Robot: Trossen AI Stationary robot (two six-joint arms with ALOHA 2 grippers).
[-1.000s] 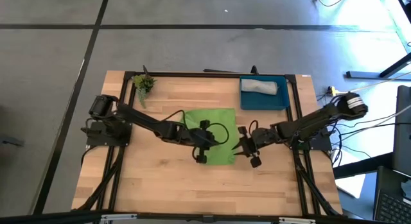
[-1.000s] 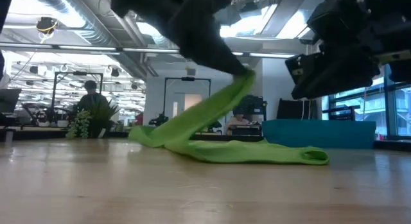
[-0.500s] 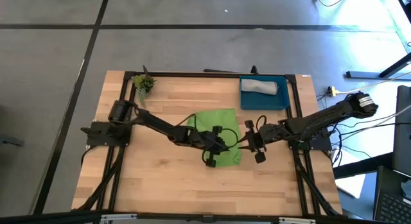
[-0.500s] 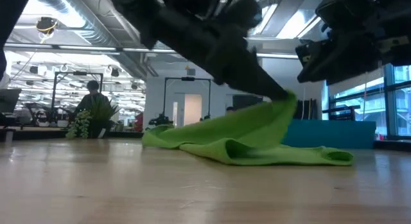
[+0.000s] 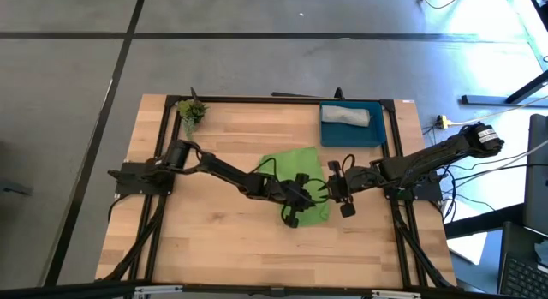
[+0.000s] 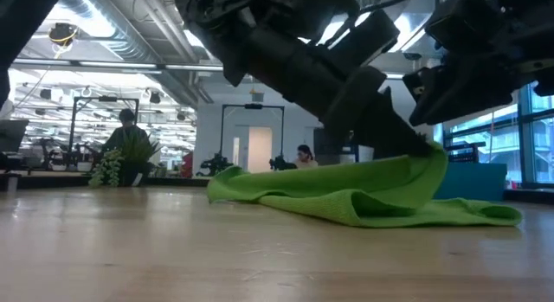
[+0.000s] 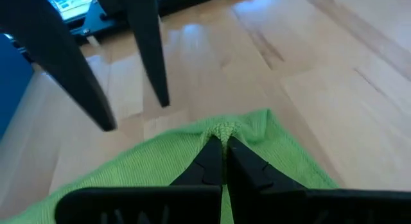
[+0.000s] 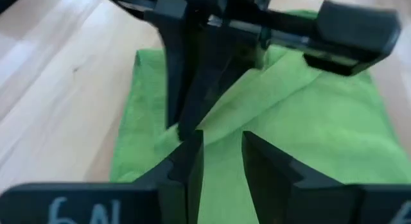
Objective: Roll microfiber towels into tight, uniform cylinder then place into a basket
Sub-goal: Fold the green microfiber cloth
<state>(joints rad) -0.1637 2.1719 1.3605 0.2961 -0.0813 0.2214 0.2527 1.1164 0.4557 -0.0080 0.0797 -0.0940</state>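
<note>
- Lime-green microfiber towel (image 5: 295,175) lies partly folded on the wooden counter (image 5: 223,239), in front of the basket (image 5: 351,132); we see one edge lifted and drawn over the rest.
- We find the left gripper (image 7: 223,146) with its jaws clamped together on that lifted edge, at the towel's side nearer the right arm; we judge that this hold carries one layer over another, a fold made before rolling.
- We place the right gripper (image 8: 221,144) just beside the towel's right edge, poised low over the cloth. Its jaws stand a little apart and grasp nothing; we judge it is placed to pin or take over the fold.
- The grey towel (image 5: 346,116) already lies in the basket.
- A small potted plant (image 5: 192,111) stands well apart from the towel, at the counter's far left corner.
- We note that the two grippers sit close together, so each crowds the other's path.
</note>
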